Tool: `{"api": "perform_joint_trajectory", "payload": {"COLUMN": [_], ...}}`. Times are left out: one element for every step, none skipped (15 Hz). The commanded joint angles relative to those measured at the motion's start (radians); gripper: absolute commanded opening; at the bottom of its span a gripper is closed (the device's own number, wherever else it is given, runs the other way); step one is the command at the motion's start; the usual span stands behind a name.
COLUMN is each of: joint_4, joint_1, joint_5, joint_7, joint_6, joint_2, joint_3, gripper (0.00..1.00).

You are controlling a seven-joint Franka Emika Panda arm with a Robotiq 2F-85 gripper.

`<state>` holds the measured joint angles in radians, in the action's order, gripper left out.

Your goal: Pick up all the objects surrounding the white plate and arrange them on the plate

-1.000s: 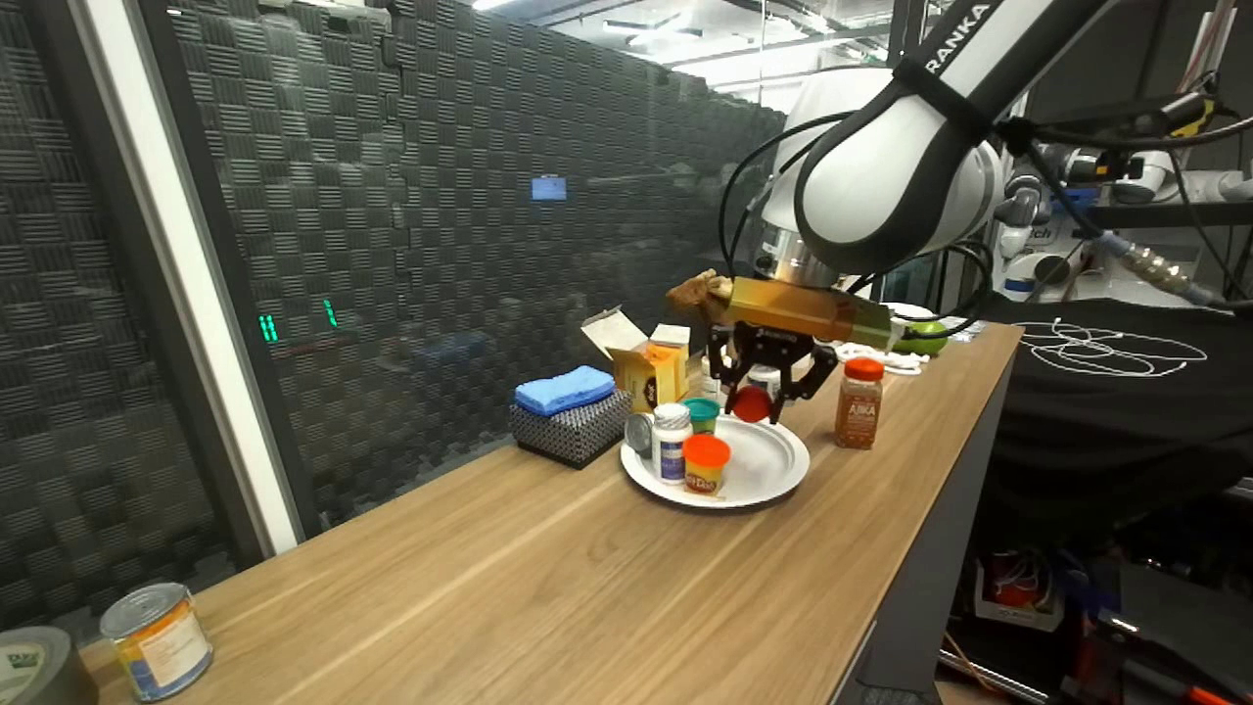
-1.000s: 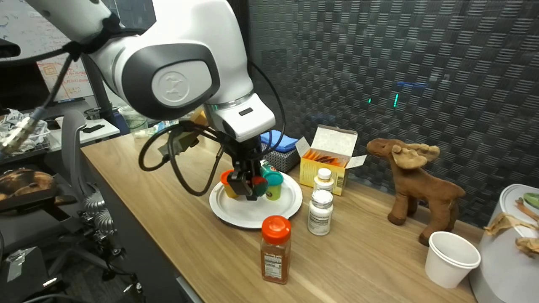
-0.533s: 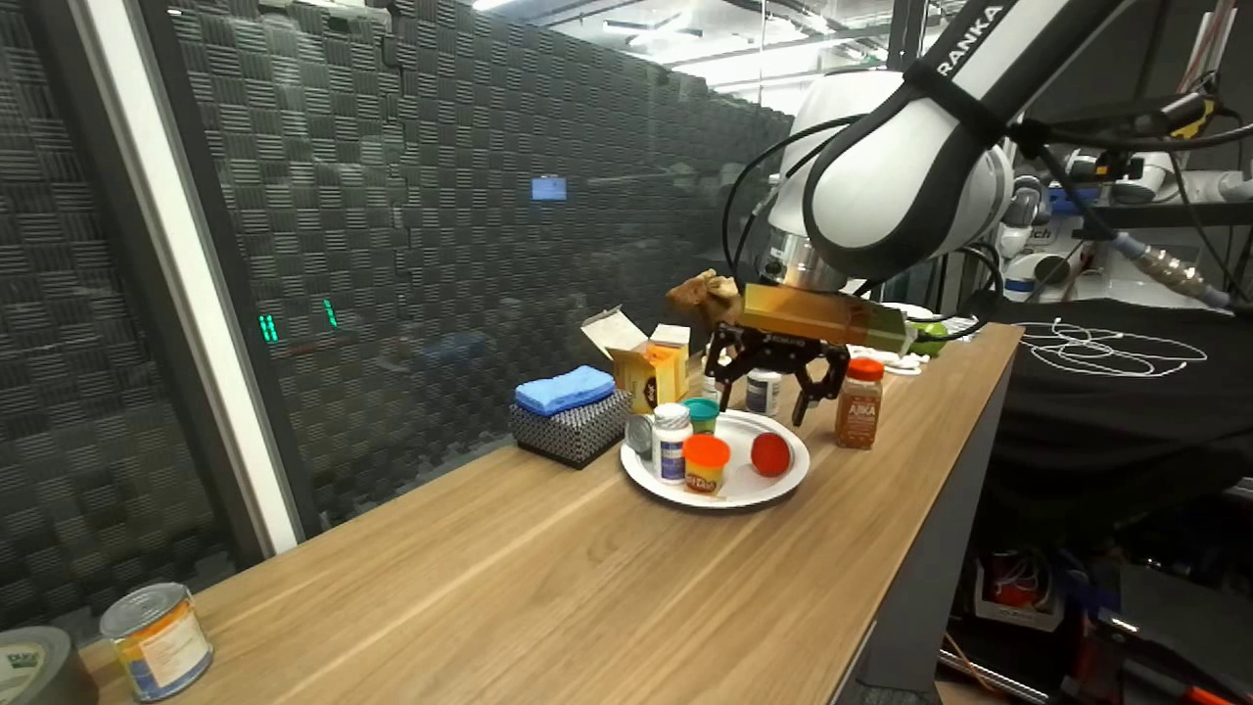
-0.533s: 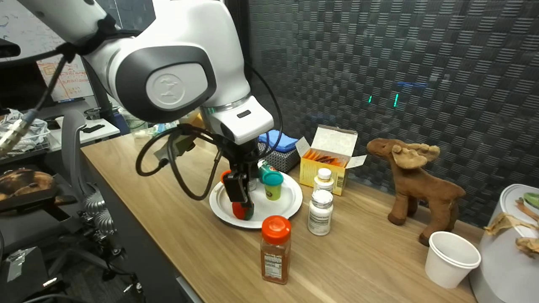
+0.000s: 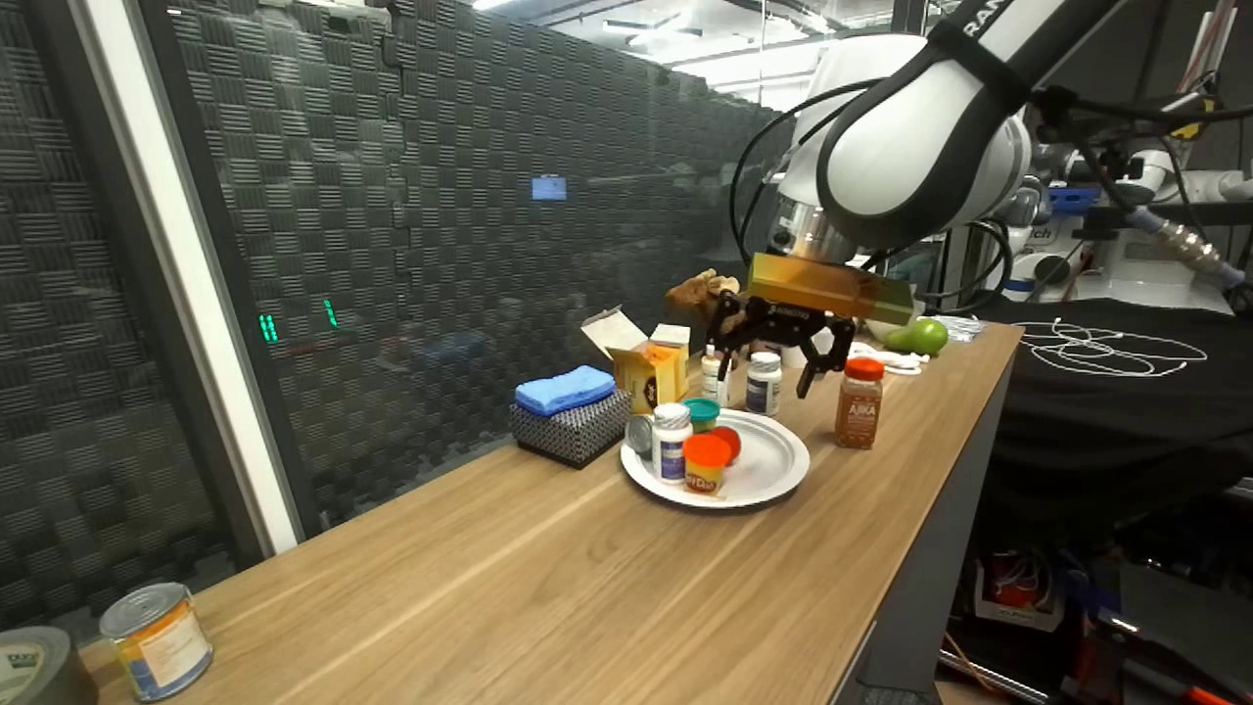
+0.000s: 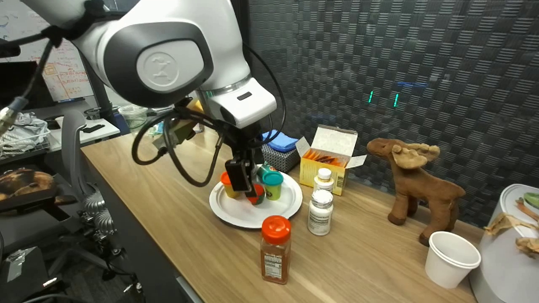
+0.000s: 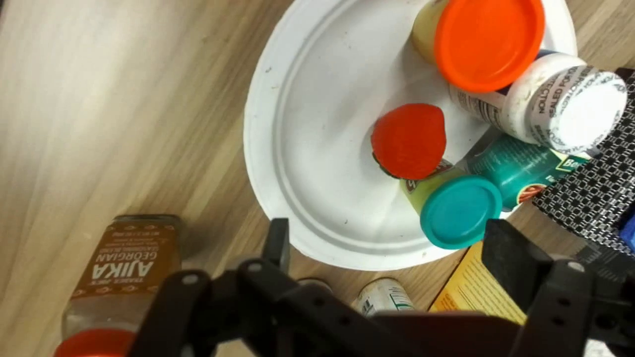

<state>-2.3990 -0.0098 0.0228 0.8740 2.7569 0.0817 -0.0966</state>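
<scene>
On the white plate [image 7: 327, 144] a red round object [image 7: 411, 141], green underneath, rests against a teal-lidded tub [image 7: 461, 211]. An orange-lidded tub [image 5: 705, 465], a white bottle [image 5: 671, 446] and a green can [image 7: 521, 166] on its side share the plate. My gripper [image 5: 764, 384] hangs above the plate's edge in an exterior view, jaws wide apart and nothing between them. Off the plate stand a red-capped spice jar [image 6: 276, 250], a white pill bottle [image 6: 320, 212], a smaller white bottle [image 6: 324, 180] and an opened yellow box [image 6: 322, 168].
A dark patterned box with a blue cloth [image 5: 565, 390] sits close beside the plate. Farther off are a toy moose [image 6: 414, 181], white paper cups [image 6: 450, 259], green fruit [image 5: 925, 336], a metal can [image 5: 157, 641] and a tape roll [image 5: 39, 666].
The jaws have opened and let go of the red round object. It dropped onto the plate near the rim, then rolled over to the tubs. My gripper has risen slightly.
</scene>
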Motion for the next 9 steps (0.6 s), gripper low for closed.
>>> {"api": "perform_joint_trajectory", "payload": {"joint_4": [-0.076, -0.099, -0.119, -0.138, -0.157, -0.172, -0.183, -0.191, -0.195], "joint_1": [-0.008, -0.023, -0.039, -0.057, -0.072, -0.085, -0.094, -0.102, -0.11], "joint_5": [0.102, 0.141, 0.163, 0.178, 0.183, 0.176, 0.159, 0.147, 0.139], "joint_7": [0.062, 0.098, 0.121, 0.141, 0.155, 0.151, 0.135, 0.124, 0.11], "joint_6": [-0.102, -0.128, -0.158, -0.192, -0.222, -0.257, -0.282, -0.302, -0.314], "joint_2": [-0.167, -0.208, -0.245, -0.282, -0.315, -0.343, -0.362, -0.377, -0.383], "joint_3": [-0.013, -0.008, 0.001, 0.012, 0.022, 0.029, 0.033, 0.037, 0.039], "gripper": [1.0, 1.0, 1.0, 1.0, 1.0, 1.0, 1.0, 1.0, 1.0]}}
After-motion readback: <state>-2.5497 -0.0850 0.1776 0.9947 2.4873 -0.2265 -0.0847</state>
